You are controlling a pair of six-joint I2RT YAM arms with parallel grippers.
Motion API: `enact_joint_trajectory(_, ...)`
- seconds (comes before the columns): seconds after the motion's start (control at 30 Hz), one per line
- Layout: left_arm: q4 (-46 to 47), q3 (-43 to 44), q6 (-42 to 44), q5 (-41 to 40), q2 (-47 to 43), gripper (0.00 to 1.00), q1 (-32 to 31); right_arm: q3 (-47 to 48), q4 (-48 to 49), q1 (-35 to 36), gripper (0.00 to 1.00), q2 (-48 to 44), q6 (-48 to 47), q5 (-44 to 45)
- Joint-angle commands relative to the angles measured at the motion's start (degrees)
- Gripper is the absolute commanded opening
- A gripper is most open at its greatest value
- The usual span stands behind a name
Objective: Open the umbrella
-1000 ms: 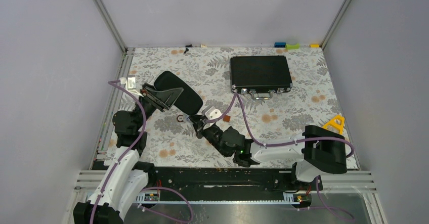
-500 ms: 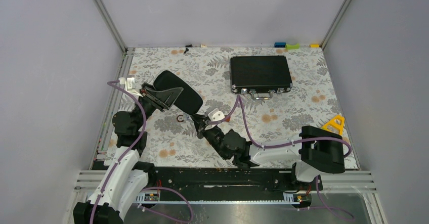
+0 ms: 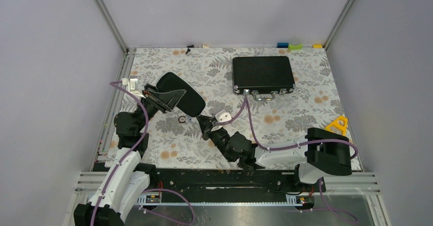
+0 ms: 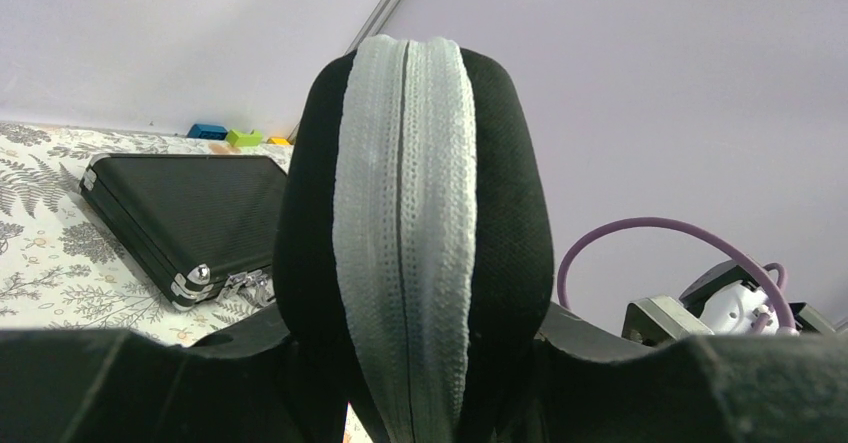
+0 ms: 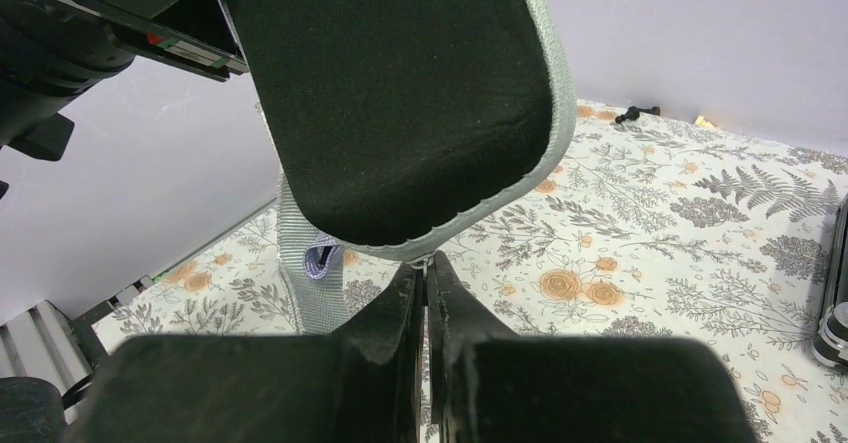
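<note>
The umbrella itself is hidden. A black oval case (image 3: pixel 183 96) with a grey zipper band (image 4: pixel 410 213) is held up off the table at the left. My left gripper (image 3: pixel 162 100) is shut on it, one finger pressing each black side (image 4: pixel 415 383). From below, my right gripper (image 3: pixel 198 119) meets the case's lower edge (image 5: pixel 400 93). Its jaws (image 5: pixel 427 275) are shut on a small metal zipper pull (image 5: pixel 427 259) at the grey rim. A grey strap (image 5: pixel 303 283) with a small lavender loop (image 5: pixel 318 260) hangs beside it.
A flat black briefcase (image 3: pixel 263 73) lies at the back right, also seen in the left wrist view (image 4: pixel 190 213). A small dark ring (image 3: pixel 182 119) in the top view is the strap hanging beside the case. A yellow piece (image 3: pixel 339 123) sits at the right edge. Small coloured blocks (image 3: pixel 294 46) line the back wall.
The right arm's wrist has drawn slightly to the right, its jaws staying at the case's lower edge. The case and the left arm have barely shifted.
</note>
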Motion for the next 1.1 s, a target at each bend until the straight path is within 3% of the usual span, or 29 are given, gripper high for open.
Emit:
enact_joint_trajectory(0.0,8.3,2.4,-1.0,-0.1,-1.5,0.0,0.3,-1.8,-2.8,-1.5,0.0,-3.4,0.0,5.4)
enact_joint_trajectory(0.63,6.4,3.4,0.5,0.7,-1.5,0.0,-0.1,-0.9,-14.5,-5.2,0.0,-10.7,0.9,-3.7)
enact_joint_trajectory(1.07,-2.2,7.3,6.8,3.8,-1.1,0.0,-4.5,-3.9,-29.3,-7.8,0.0,-21.6,3.6,-14.6)
